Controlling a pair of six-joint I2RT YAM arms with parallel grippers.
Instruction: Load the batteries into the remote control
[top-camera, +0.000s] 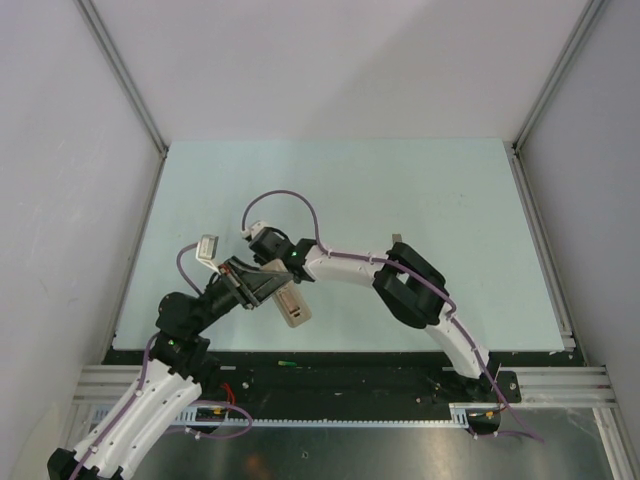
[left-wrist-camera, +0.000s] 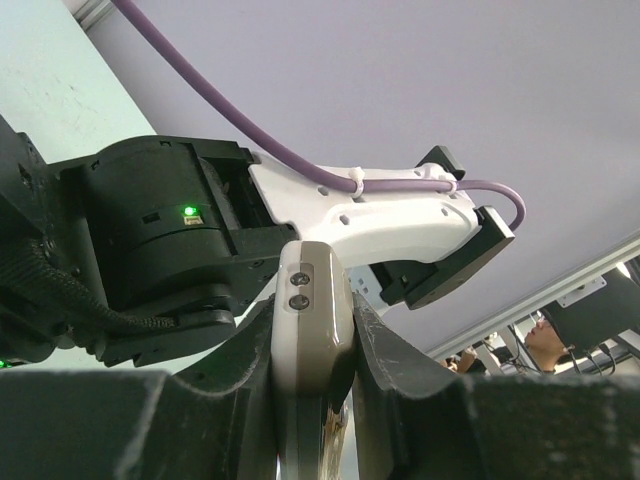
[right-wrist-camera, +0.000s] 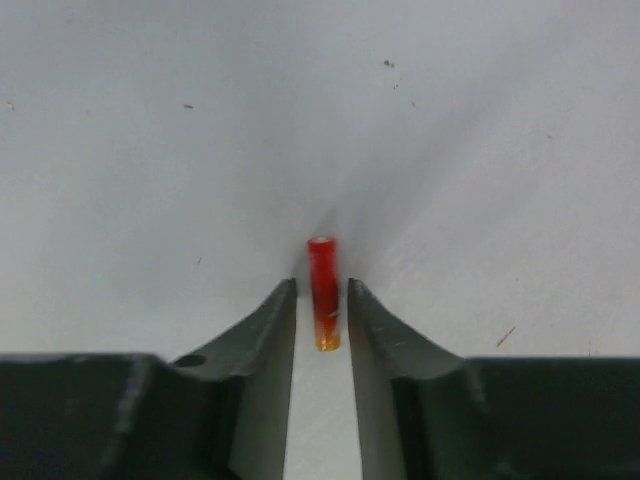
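left gripper tight on the remote control, right gripper (jaws narrowly apart, seemingly) astride the red battery

The red battery looks shiny and smooth. The remote control is smooth pale plastic with two little metal screws. The right end effector has dull, dark plastic fingers. The tabletop is pale and matt.

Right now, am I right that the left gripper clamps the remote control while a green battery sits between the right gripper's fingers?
Not quite: the battery between the right gripper's fingers is red, not green, as the right wrist view shows. The left gripper does clamp the remote control.
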